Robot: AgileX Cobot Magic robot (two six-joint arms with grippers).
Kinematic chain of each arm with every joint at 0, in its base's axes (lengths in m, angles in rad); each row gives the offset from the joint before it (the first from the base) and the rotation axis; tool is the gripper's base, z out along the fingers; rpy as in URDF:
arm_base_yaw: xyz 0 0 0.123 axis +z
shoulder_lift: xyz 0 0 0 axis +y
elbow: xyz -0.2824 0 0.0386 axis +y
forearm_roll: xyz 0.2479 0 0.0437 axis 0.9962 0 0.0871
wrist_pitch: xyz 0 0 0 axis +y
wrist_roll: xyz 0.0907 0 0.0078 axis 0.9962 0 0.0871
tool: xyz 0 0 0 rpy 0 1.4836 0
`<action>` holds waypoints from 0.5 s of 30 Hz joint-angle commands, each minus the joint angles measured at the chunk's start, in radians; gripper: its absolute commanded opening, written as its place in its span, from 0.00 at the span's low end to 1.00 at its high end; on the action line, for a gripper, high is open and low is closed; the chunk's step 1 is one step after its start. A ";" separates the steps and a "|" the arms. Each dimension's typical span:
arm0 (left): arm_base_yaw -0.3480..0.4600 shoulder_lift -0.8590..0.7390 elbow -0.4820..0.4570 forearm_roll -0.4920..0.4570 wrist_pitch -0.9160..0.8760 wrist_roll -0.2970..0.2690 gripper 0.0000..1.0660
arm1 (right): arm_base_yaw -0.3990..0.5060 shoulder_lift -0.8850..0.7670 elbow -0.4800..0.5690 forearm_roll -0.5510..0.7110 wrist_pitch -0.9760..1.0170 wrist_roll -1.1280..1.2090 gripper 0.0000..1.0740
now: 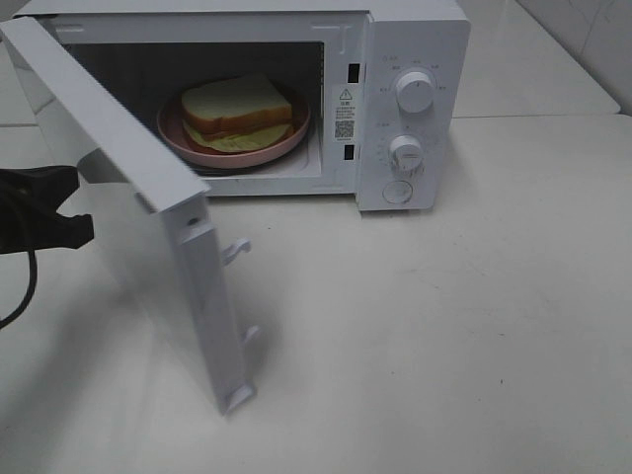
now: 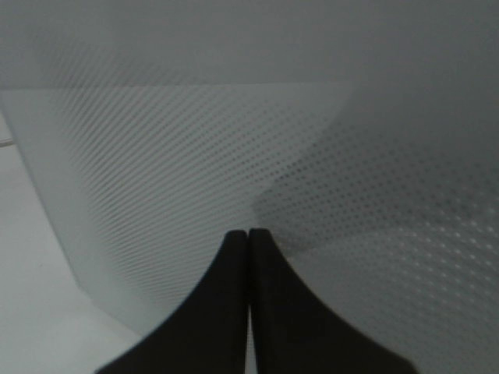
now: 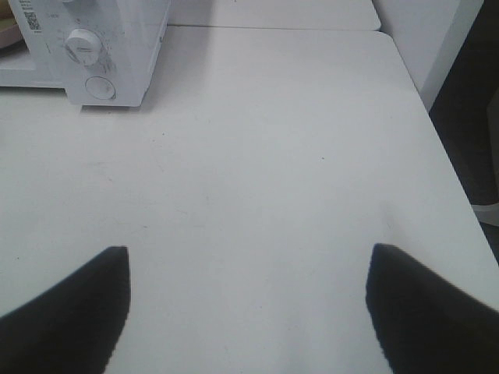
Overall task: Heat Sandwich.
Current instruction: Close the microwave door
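The sandwich [image 1: 237, 111], white bread with green lettuce showing, lies on a round pink plate [image 1: 178, 136] inside the white microwave [image 1: 415, 59]. The microwave door [image 1: 148, 237] stands swung out toward the front left. My left gripper [image 1: 79, 222] is at the far left, on the outer side of the door. In the left wrist view the left gripper [image 2: 248, 234] is shut with nothing between its fingers, its tips close against the dotted door window [image 2: 234, 117]. My right gripper [image 3: 248, 257] is open and holds nothing, hovering over the bare table to the right of the microwave.
The microwave's control panel has two knobs [image 1: 415, 91] [image 1: 406, 151] and a round button [image 1: 397, 192]; the lower knob [image 3: 83, 45] also shows in the right wrist view. The white table [image 1: 444, 326] ends at an edge [image 3: 437, 140] on the right.
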 commanded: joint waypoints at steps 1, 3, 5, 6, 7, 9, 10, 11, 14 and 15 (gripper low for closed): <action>-0.049 0.021 -0.038 -0.040 -0.021 0.017 0.00 | -0.008 -0.027 0.001 0.002 -0.012 -0.004 0.70; -0.063 0.030 -0.048 -0.056 -0.021 0.026 0.00 | -0.008 -0.027 0.001 0.002 -0.012 -0.004 0.70; -0.106 0.051 -0.075 -0.103 -0.021 0.058 0.00 | -0.008 -0.027 0.001 0.002 -0.012 -0.004 0.70; -0.121 0.059 -0.086 -0.118 -0.020 0.068 0.00 | -0.008 -0.027 0.001 0.002 -0.012 -0.004 0.70; -0.121 0.059 -0.086 -0.118 -0.020 0.068 0.00 | -0.008 -0.027 0.001 0.002 -0.012 -0.004 0.70; -0.162 0.085 -0.117 -0.166 -0.021 0.091 0.00 | -0.008 -0.027 0.001 0.002 -0.012 -0.004 0.70; -0.174 0.091 -0.128 -0.181 -0.021 0.097 0.00 | -0.008 -0.027 0.001 0.002 -0.012 -0.004 0.70; -0.186 0.101 -0.140 -0.202 -0.021 0.104 0.00 | -0.008 -0.027 0.001 0.002 -0.012 -0.004 0.70; -0.222 0.126 -0.176 -0.262 -0.021 0.113 0.00 | -0.008 -0.027 0.001 0.002 -0.012 -0.004 0.70; -0.231 0.135 -0.187 -0.276 -0.019 0.122 0.00 | -0.008 -0.027 0.001 0.002 -0.012 -0.004 0.70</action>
